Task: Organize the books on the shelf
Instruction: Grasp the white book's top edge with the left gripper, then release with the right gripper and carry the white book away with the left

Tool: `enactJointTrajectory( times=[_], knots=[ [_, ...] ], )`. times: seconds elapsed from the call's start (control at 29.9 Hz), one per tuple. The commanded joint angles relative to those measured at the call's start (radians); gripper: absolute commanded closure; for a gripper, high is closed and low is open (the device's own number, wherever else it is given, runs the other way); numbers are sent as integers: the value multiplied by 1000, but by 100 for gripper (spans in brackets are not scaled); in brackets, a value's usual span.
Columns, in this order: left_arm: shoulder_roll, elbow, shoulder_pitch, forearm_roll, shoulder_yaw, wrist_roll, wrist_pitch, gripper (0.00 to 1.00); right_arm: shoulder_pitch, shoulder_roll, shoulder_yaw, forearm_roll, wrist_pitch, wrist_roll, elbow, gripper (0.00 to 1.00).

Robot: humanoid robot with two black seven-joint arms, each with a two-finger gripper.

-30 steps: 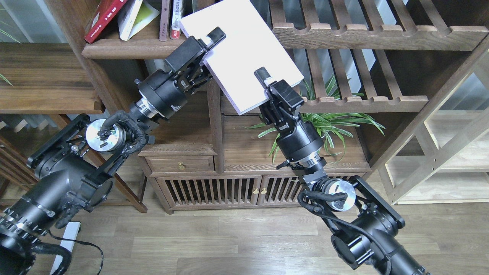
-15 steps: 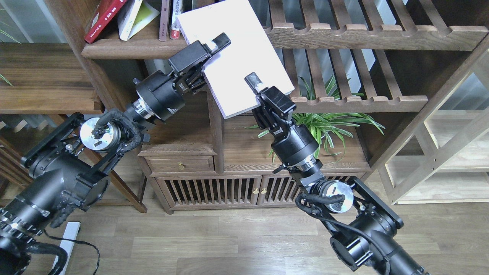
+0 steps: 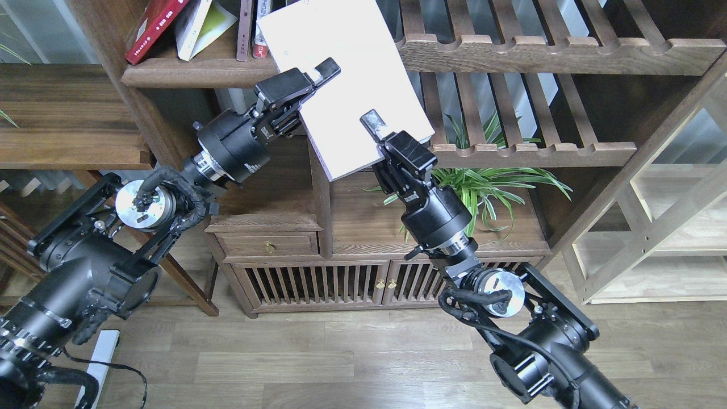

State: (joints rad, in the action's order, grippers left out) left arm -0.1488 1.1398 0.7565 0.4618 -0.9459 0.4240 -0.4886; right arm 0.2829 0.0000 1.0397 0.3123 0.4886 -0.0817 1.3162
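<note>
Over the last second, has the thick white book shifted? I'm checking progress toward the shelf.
Yes. The thick white book, held by both claws, has moved slightly left: it now overlaps less of the scalloped slatted rack and reaches closer to the dark-brown wooden shelf.

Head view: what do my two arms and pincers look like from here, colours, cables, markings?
Both arms are glossy black with round segments. Each wrist shows a silver disc ringed by looped black cables. The left pincer and right pincer are boxy black with pale fingertip pads. Small white lettering marks each forearm.
</note>
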Motion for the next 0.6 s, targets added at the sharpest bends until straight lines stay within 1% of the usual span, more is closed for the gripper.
enactJointTrajectory(
  times=[0.0,0.07,0.1,0.2,0.27,0.37,0.57],
  knots=[
    [-3,0,-8,0,4,1,0,97,-2,0,0,-1,0,0,0,83],
    [-9,0,-9,-3,7,10,0,98,-5,0,2,-7,0,0,0,75],
    [-15,0,-11,-5,7,15,0,98,-5,0,3,-15,0,0,0,67],
    [-26,-2,-11,-9,7,16,0,98,-2,0,14,-39,0,0,0,48],
    [-32,0,-11,-11,6,15,0,98,-2,0,17,-61,0,0,1,42],
    [-44,0,-11,-11,4,15,0,98,-1,0,19,-68,0,2,1,38],
    [-80,9,-11,-31,6,13,0,97,-1,0,45,-68,0,2,0,37]
  ],
)
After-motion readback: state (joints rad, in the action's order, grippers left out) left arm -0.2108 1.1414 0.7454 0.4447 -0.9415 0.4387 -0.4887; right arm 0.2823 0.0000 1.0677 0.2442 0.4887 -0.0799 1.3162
